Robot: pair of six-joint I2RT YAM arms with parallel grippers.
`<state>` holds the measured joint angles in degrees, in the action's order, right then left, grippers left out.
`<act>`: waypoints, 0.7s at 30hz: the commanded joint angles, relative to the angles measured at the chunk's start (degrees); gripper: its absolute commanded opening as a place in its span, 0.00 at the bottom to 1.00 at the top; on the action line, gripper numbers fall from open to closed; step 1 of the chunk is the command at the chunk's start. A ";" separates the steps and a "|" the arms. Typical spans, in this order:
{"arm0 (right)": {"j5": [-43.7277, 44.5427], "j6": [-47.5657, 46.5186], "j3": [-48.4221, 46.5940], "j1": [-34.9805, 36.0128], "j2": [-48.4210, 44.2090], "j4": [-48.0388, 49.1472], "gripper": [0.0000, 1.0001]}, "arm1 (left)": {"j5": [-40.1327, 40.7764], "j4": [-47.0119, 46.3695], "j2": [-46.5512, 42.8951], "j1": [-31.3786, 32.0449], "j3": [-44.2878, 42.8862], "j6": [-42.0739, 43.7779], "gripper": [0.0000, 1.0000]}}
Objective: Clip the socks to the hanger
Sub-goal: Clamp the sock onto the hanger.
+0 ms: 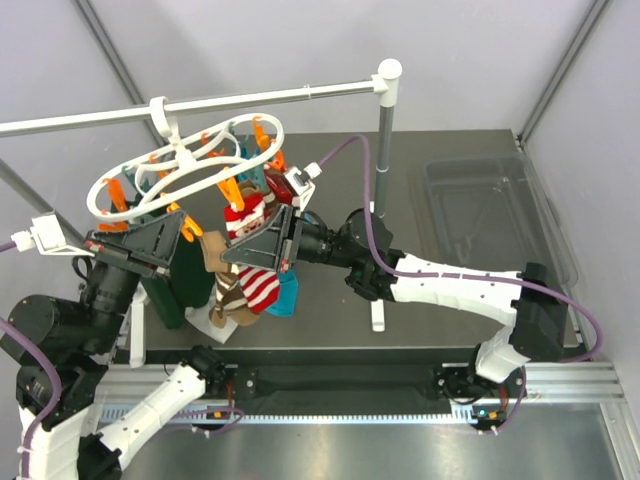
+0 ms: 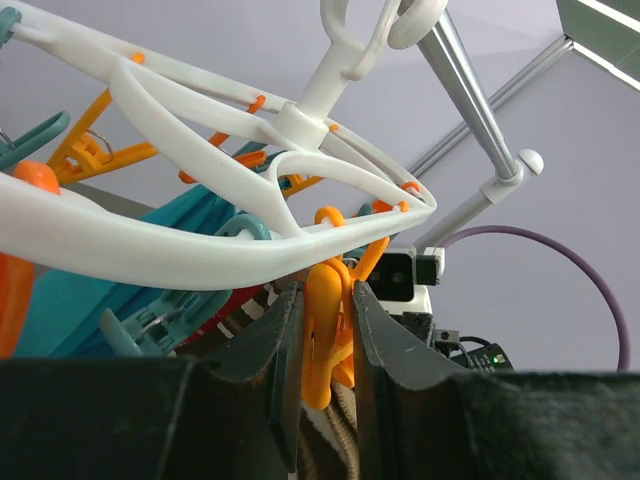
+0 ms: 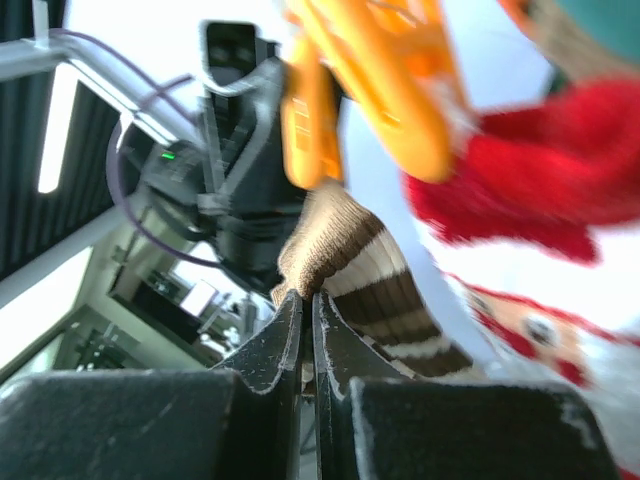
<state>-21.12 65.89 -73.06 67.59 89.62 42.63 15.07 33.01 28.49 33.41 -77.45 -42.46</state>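
Above the tabletop's (image 1: 330,320) far-left corner, the left pincer (image 2: 322,300) is closed around an orange peg (image 2: 322,345) on the hanger (image 2: 150,252). The right pincer (image 3: 308,300) is shut tight on a brown sock's (image 3: 350,262) cuff just under the pegs. The thin pinch could slip, or the free-hanging hanger could swing so the peg misses the cuff.

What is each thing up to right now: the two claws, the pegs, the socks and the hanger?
hanger: hooked over the rail, hanging.
left gripper: shut on the orange clothespin.
right gripper: shut on the edge of the brown sock.
brown sock: held up just below that clothespin.
red sock: hanging under the hanger.
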 commanded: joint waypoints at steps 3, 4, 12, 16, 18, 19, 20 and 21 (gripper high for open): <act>-0.94 3.10 -1.56 -0.44 -1.91 10.71 0.00 | -0.22 -2.16 -0.98 0.08 0.81 -1.40 0.00; -1.11 3.72 -1.39 -0.53 -1.65 11.15 0.00 | -0.56 -2.25 -1.07 0.08 0.90 -1.31 0.00; -1.90 5.13 -2.53 -0.53 0.63 12.12 0.00 | -0.75 -2.87 -0.98 0.08 0.90 -1.31 0.00; -2.25 5.39 -3.58 -0.44 1.87 11.69 0.00 | -0.39 -2.87 -1.07 -0.01 0.63 -1.75 0.00; -2.34 5.39 -3.76 -0.36 2.04 11.33 0.00 | 0.39 -2.78 -1.24 0.08 0.63 -2.01 0.00; -2.26 5.04 -3.67 -0.36 1.87 11.25 0.00 | 0.83 -2.61 -1.33 -0.01 0.55 -2.45 0.00; -2.17 4.78 -3.06 -0.27 1.70 10.64 0.00 | 1.27 -2.60 -1.33 0.08 0.55 -2.63 0.00; -1.99 4.34 -2.62 -0.09 1.17 10.37 0.00 | 1.80 -2.60 -1.42 0.08 0.46 -2.80 0.00</act>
<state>-22.68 71.00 -74.02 67.59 91.59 50.81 15.84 32.42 28.14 33.41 -76.71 -44.12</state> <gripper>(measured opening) 0.014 0.267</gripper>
